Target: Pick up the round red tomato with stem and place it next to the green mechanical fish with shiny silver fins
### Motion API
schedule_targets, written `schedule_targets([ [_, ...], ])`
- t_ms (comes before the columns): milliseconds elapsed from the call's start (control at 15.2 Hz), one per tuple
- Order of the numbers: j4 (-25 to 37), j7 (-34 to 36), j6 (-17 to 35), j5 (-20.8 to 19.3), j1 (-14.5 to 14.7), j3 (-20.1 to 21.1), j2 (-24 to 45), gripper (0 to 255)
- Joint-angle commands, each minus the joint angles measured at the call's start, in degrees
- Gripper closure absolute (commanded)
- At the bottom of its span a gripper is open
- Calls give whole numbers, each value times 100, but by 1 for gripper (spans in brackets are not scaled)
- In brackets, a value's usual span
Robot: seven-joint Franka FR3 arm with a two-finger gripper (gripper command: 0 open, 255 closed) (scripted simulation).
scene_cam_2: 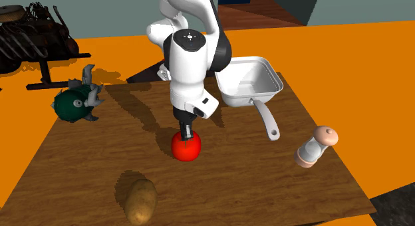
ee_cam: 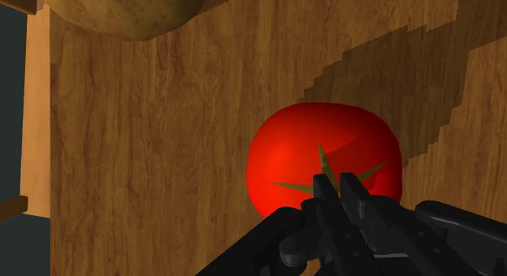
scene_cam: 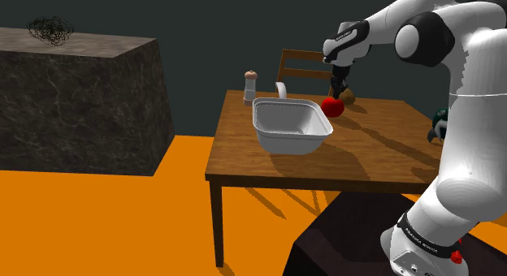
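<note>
Where the gripper (ee_cam: 335, 183) hangs straight over the tomato (ee_cam: 325, 153), the wrist view shows its two black fingers pressed together with no gap to speak of, their tips just over the green star of the stem. Whether they touch or nip the stem cannot be told, since the fingers cover that very spot. The tomato (scene_cam_2: 187, 147) sits near the middle of the table (scene_cam_2: 266, 185), its top hidden by the gripper (scene_cam_2: 185, 132) in the second exterior view. In the shoulder view the tomato (scene_cam: 332, 107) shows beyond the far rim of the pan (scene_cam: 292, 140), under the gripper (scene_cam: 338, 89). The green fish (scene_cam_2: 74, 104) with grey fins lies at the table's corner, at the second exterior view's upper left, well apart from the tomato. In the shoulder view the fish (scene_cam: 439, 124) is mostly hidden behind the white arm (scene_cam: 475, 112). A potato (scene_cam_2: 139, 200) lies near the table edge at the bottom of the second exterior view. In the wrist view the potato (ee_cam: 130, 10) is cut off by the frame. The pan (scene_cam_2: 243, 98) stands at another corner, its handle pointing toward a shaker (scene_cam_2: 316, 147) that stands upright near the adjoining edge. A chair (scene_cam: 301, 67) stands behind the table, partly covered by the arm.
</note>
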Motion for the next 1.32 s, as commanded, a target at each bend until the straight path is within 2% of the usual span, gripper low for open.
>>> schedule_targets([
  [0,-1,0,0,0,0,0,1,255],
  [330,0,0,0,0,0,0,1,255],
  [1254,731,14,-964,-158,16,-93,-273,255],
])
